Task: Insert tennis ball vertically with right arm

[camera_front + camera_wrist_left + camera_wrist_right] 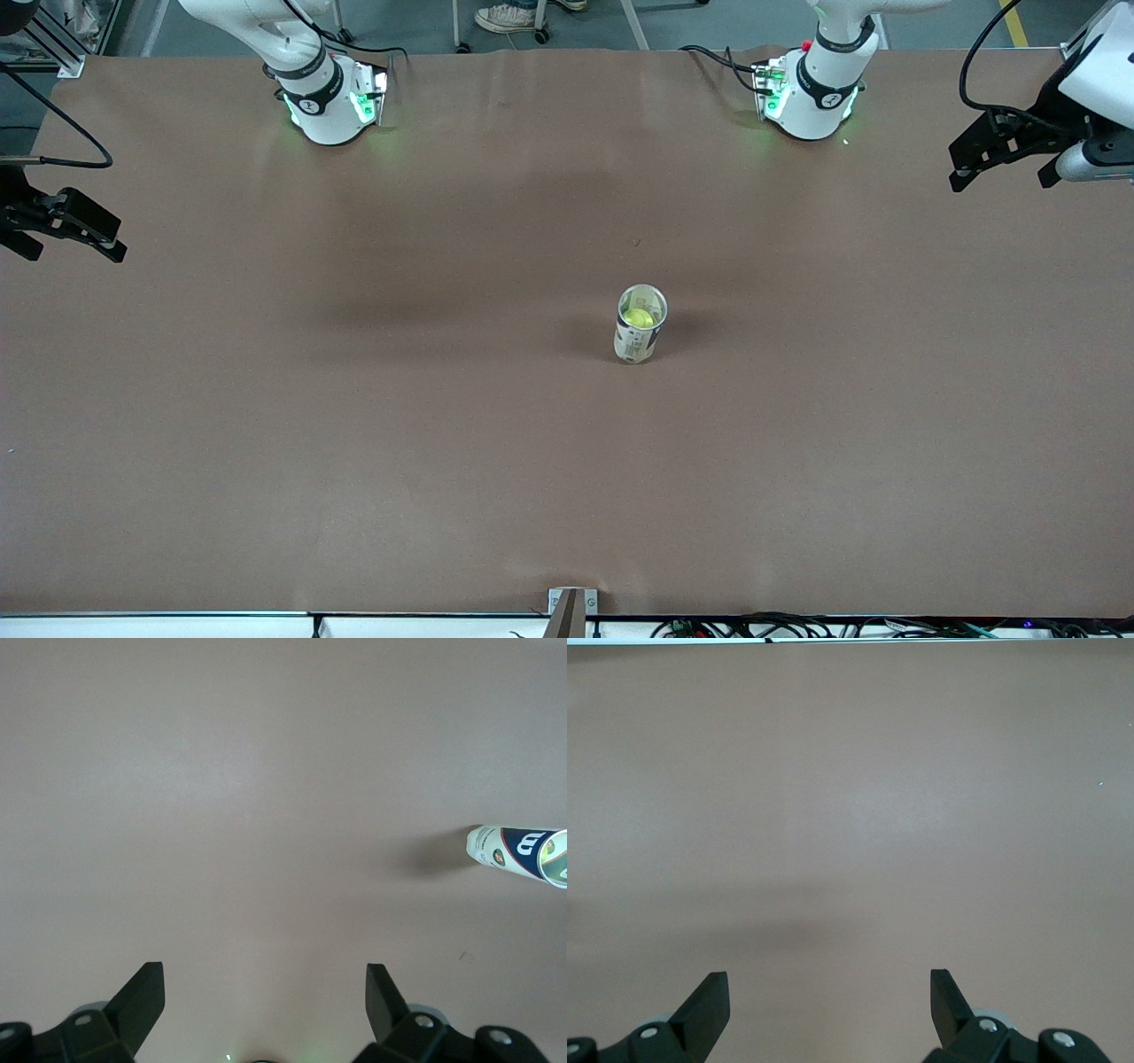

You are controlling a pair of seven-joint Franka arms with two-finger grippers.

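Both tools wide open, empty — right tool (75, 232), left tool (1001, 159) over table ends; tennis ball (637, 315) inside upright can (640, 324).

A wide table (354, 443) covered in plain brown paper carries a single can (640, 337), standing upright near the middle, somewhat toward the left arm's end. The can's mouth is open, and a yellow-green tennis ball (638, 315) sits inside it.
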